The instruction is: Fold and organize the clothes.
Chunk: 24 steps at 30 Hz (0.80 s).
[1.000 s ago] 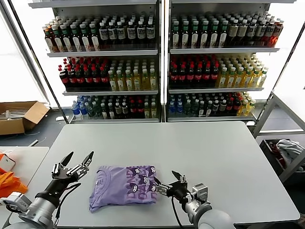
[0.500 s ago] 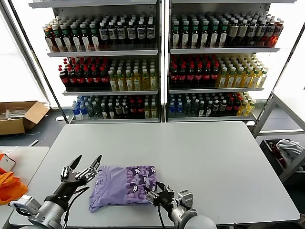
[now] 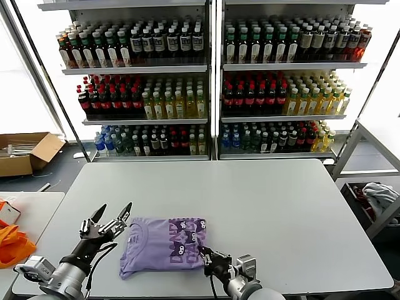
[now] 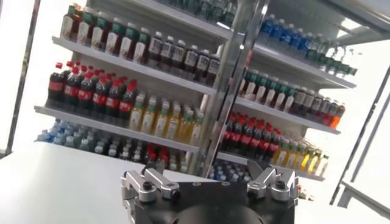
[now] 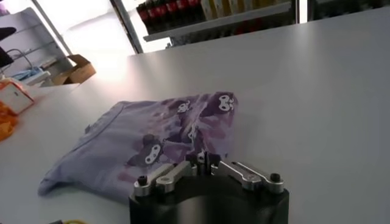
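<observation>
One folded lavender short-sleeved T-shirt of thin soft fabric lies flat on the grey rectangular bench, close to its near edge and left of the middle, darker purple print turned up on its right half.

We list the right gripper at the shirt's near right corner; in the right wrist view its fingers are drawn together on the hem there, seemingly nipping a fold of cloth, though the contact itself is partly hidden by the gripper body.

We list the left gripper above the bench just beside the shirt's left edge, apart from the fabric, fingers spread wide; the left wrist view shows the shelving beyond it and part of the bench top.

Behind the bench's far edge stand tall metal shelves of coloured drink bottles. An orange fabric heap rests on a side table to the left.
</observation>
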{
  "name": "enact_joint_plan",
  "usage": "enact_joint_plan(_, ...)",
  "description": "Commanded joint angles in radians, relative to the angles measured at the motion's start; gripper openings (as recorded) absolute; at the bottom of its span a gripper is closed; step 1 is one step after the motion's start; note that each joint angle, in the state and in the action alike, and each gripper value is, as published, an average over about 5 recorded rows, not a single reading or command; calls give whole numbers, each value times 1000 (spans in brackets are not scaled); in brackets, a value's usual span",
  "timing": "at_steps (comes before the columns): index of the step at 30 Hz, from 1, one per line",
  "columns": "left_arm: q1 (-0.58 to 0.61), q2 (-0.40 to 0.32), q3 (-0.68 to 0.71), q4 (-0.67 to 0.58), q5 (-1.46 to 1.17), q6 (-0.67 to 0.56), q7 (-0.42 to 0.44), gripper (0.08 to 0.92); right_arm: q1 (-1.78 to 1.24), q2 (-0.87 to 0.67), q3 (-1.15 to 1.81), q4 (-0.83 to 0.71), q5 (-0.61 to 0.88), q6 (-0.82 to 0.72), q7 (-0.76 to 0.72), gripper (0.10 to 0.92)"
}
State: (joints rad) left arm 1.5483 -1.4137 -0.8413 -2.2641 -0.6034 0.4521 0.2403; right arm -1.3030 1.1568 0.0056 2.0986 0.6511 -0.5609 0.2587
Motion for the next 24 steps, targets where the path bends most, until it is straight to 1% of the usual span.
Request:
enact_joint_plan(1, -7, 2, -28, 18, -40, 4, -18, 823, -91, -74, 121, 60, 8, 18, -44, 143)
enact_joint_plan(3, -7, 7, -37, 22, -47, 4, -19, 823, -105, -102, 156, 67, 16, 18, -52, 115)
enact_joint_plan(8, -3, 16, -44, 23, -57, 4, -20, 823, -139, -176, 230, 82, 31, 18, -70, 112)
enact_joint_plan(12, -3, 16, -33, 15, -57, 4, -20, 823, -181, -210, 301, 85, -6, 11, -111, 112)
enact_joint_plan(16, 7, 16, -12, 4, -53, 4, -20, 823, -239, -212, 377, 99, -49, 26, -149, 114)
enact_joint_plan(19, 18, 19, 0, -8, -51, 4, -20, 823, -280, -208, 435, 111, -66, 59, -175, 151)
enact_joint_plan(24, 23, 26, 7, -29, -52, 6, -20, 822, -278, -185, 430, 147, -102, 134, -191, 290)
